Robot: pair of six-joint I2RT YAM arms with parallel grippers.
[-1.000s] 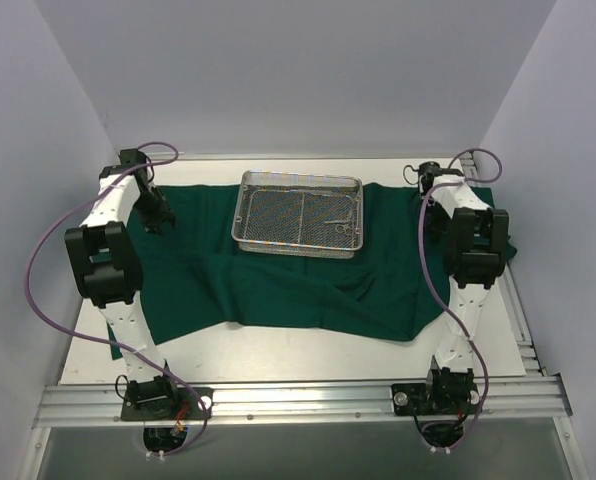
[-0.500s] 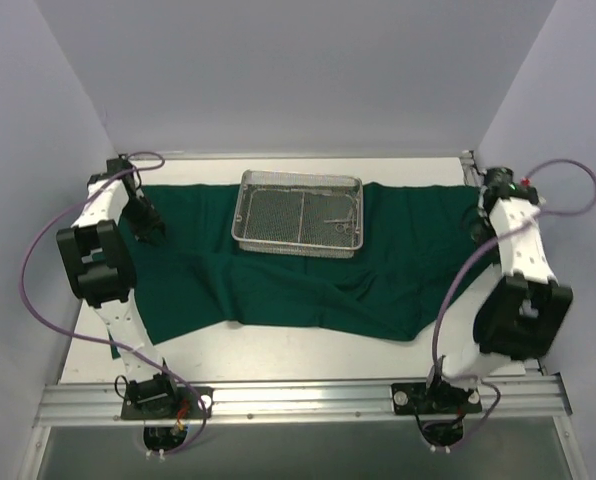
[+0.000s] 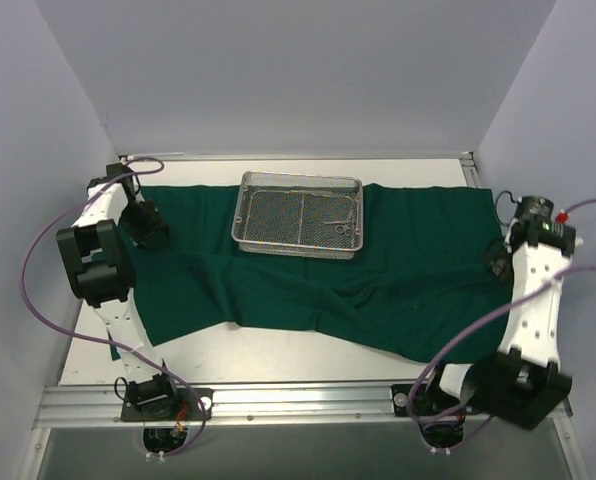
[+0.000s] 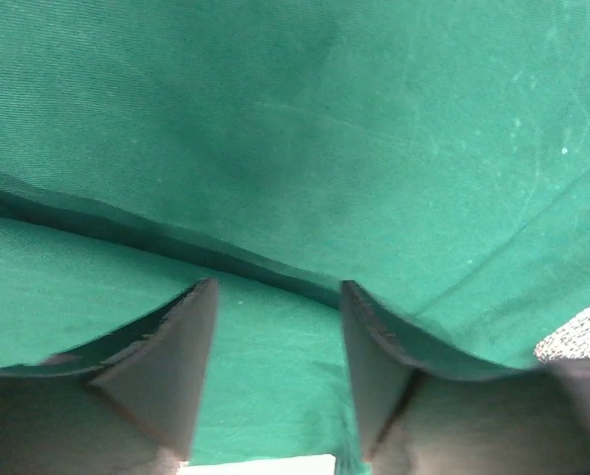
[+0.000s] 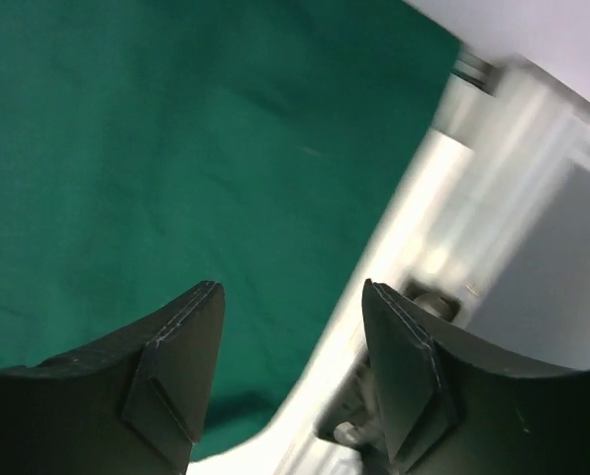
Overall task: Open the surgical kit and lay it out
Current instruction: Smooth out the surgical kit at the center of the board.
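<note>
The dark green drape (image 3: 308, 270) of the surgical kit lies spread across the table, with creases near its middle. On its far centre stands the silver wire-mesh tray (image 3: 298, 215), holding small steel instruments (image 3: 340, 222) at its right end. My left gripper (image 3: 148, 228) is at the drape's left edge. In the left wrist view it (image 4: 277, 287) is open, low over a fold of the cloth (image 4: 295, 148), and a corner of the tray (image 4: 587, 332) shows. My right gripper (image 3: 498, 262) is at the drape's right edge. Seen from its wrist, it (image 5: 291, 287) is open and empty above the cloth's border (image 5: 176, 148).
White walls close in on the left, right and back. A metal rail (image 3: 298, 400) runs along the near edge by the arm bases. Purple cables loop off both arms. The table's right edge and its metal frame (image 5: 513, 198) lie right beside the right gripper.
The right arm swung out to the right and nearer, drawing the drape's right side outward, then its gripper opened and let go. The left gripper opened wider at the left edge.
</note>
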